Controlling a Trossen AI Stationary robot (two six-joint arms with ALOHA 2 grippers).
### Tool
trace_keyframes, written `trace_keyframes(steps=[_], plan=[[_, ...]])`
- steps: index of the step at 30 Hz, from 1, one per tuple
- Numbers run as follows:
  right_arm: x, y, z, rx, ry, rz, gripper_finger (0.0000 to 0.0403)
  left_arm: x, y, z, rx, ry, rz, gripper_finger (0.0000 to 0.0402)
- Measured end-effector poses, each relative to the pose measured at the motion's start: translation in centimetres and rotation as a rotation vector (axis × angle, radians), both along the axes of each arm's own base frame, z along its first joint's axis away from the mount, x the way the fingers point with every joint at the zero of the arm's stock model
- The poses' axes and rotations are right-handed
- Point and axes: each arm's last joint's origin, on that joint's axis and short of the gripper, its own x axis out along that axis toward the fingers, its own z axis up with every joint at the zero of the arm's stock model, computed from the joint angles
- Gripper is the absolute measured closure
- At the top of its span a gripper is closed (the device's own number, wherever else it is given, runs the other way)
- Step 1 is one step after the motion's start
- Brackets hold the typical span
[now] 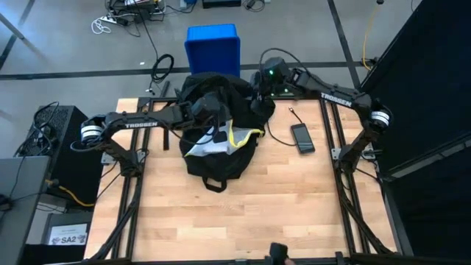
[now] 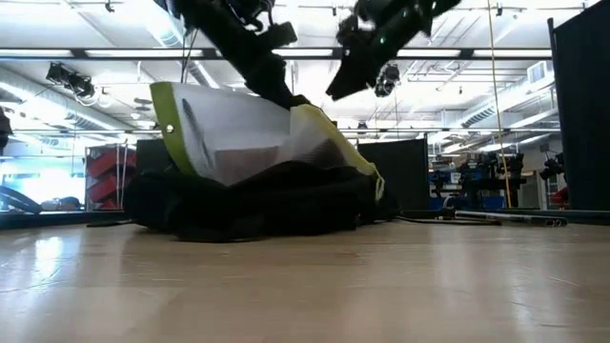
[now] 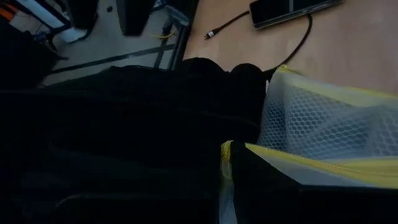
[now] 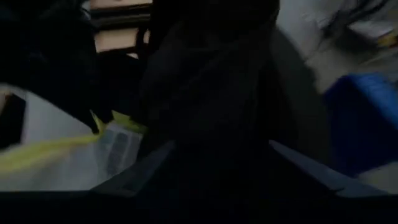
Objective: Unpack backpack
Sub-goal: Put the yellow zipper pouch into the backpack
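The bare wooden worktop (image 2: 305, 286) is recorded nearest the low camera, with the backpack (image 2: 257, 205) lying across its middle farther back. In the high view the backpack (image 1: 219, 129) is seen at the far centre of the worktop (image 1: 243, 213), slumped and opened, its white lining with yellow-green trim (image 1: 221, 143) exposed. A black carry loop (image 1: 215, 184) is noted on its near edge.

The left arm is extended from the left side across the backpack, and the left pincer (image 1: 212, 110) is buried in the dark fabric at the opening. It is clenched; whether fabric is gripped between the fingers cannot be told. In the low view the lining (image 2: 229, 133) is seen lifted up beneath this arm. White mesh with a yellow edge (image 3: 323, 118) is shown in the left wrist view.

The right arm is reached in from the right, its pincer (image 1: 263, 92) held above the far right corner of the backpack. Its fingers (image 4: 143, 168) are seen spread apart with nothing between them.

A dark phone (image 1: 302, 138) with a cable attached (image 1: 278, 136) lies on the worktop just right of the backpack. A blue bin (image 1: 213, 48) stands on the floor beyond the far edge.

"TROSSEN" is legible on both arms. A card marked "SA2" (image 1: 68, 237) is noted off the worktop at lower left.
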Motion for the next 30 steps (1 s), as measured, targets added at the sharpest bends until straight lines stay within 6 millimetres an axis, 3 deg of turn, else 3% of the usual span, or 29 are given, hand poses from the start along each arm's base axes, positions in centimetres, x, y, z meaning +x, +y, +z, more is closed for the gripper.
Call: trace_keyframes(steps=[5,12,19,23,28,30], plan=[[1.4,-2.4,-3.4,0.120,-0.010,0.054,0.0135,0.0,0.6,-0.4,-0.005,0.012,0.015,0.0402],[4.8,-1.9,-8.3,0.113,0.071,0.166,0.0110,-0.3,1.5,-0.4,0.014,0.016,0.091,0.0402],[5.7,-1.2,-8.9,0.103,0.066,0.214,0.0115,-0.8,2.3,-0.5,0.013,0.038,0.151,0.0402],[6.2,-0.8,-8.7,0.037,0.057,0.220,0.0178,-0.9,2.5,-0.5,0.018,0.032,0.163,0.0402],[6.4,-0.9,-8.5,-0.036,0.048,0.215,0.0369,-0.9,2.4,-0.5,0.018,0.031,0.163,0.0402],[6.3,-0.9,-8.1,-0.049,0.046,0.201,0.0388,-0.9,2.4,-0.6,0.011,0.039,0.166,0.0402]])
